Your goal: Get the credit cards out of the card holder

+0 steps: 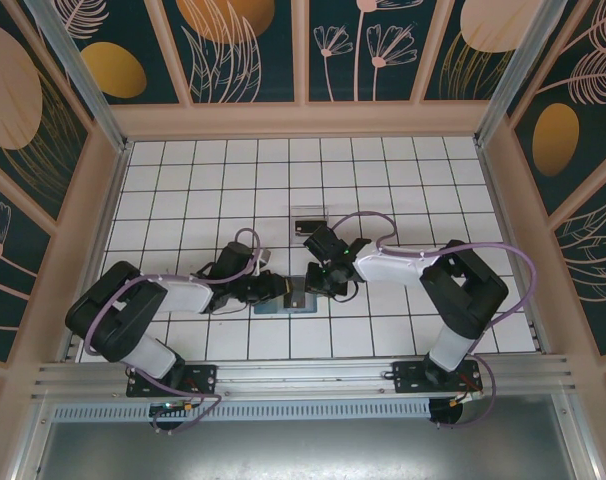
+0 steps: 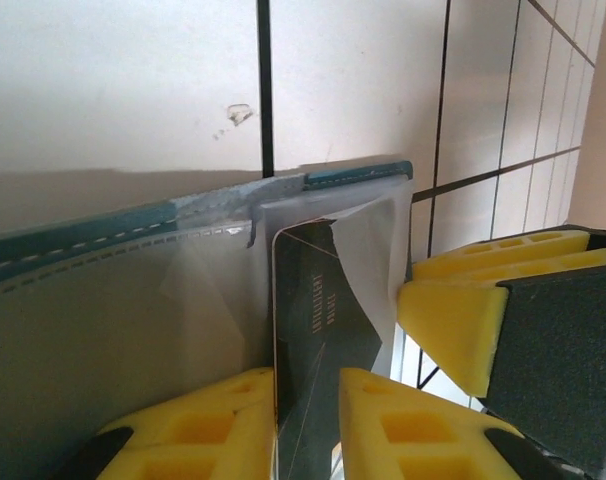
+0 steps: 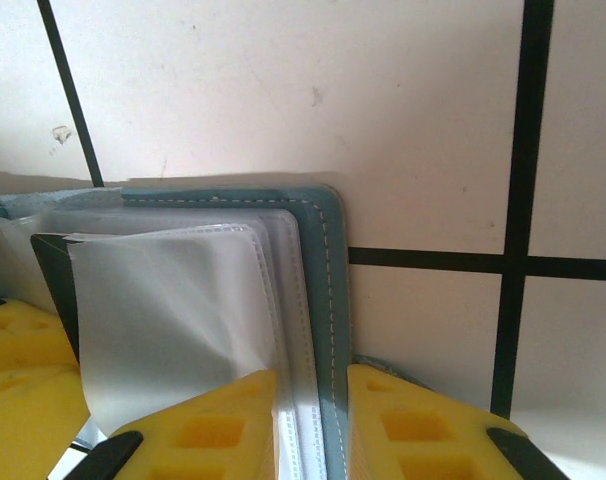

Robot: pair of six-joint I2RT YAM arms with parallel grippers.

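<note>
The teal card holder (image 1: 296,298) lies open on a white tiled table (image 1: 383,170). At the holder's edge, the left gripper (image 2: 308,425) is open around a dark credit card (image 2: 318,330) (partly under a clear sleeve (image 2: 368,250)). The right gripper (image 3: 313,425) clamps the holder's stitched edge. A clear box (image 1: 310,212) sits just beyond the holder.

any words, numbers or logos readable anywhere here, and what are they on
dark credit card: two lines of faint pale lettering run along it, too blurred to read
card holder and its clear sleeves: no text
</note>
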